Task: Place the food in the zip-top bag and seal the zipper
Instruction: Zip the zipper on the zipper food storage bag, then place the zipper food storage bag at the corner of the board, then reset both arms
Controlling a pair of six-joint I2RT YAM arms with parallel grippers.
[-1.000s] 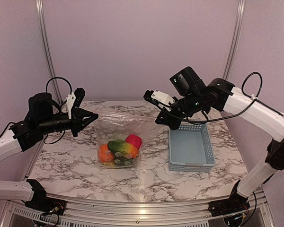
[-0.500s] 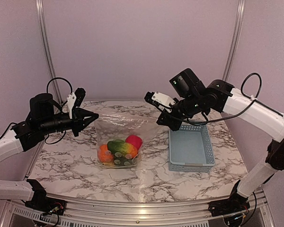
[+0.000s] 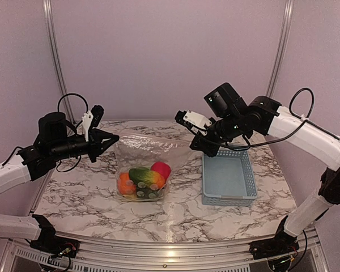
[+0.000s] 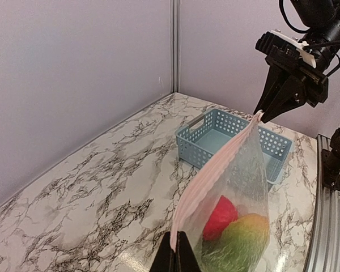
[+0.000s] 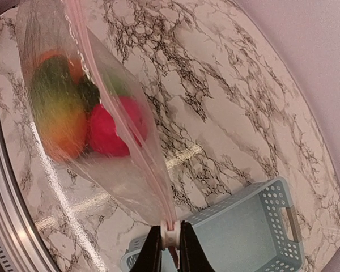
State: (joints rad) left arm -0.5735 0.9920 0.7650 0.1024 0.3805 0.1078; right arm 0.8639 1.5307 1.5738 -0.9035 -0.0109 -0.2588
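Observation:
The clear zip-top bag (image 3: 144,161) hangs stretched between my two grippers, its bottom on the marble table. Inside lie the food pieces: a red apple (image 3: 160,169), a green-orange mango (image 3: 149,178) and an orange (image 3: 124,185). My left gripper (image 3: 114,138) is shut on the left end of the pinkish zipper (image 4: 215,170). My right gripper (image 3: 194,143) is shut on the white slider tab (image 5: 170,236) at the zipper's right end. The zipper strip runs taut between them. In the right wrist view the apple (image 5: 110,131) and mango (image 5: 59,116) show through the plastic.
A grey-blue perforated basket (image 3: 228,177) stands empty on the table to the right of the bag, just below my right gripper. It also shows in the left wrist view (image 4: 232,141) and the right wrist view (image 5: 243,238). The marble table (image 3: 79,187) has metal rails at its edges.
My right gripper has moved a little to the right with the slider tab, stretching the zipper. The left gripper has shifted very slightly right and holds its end.

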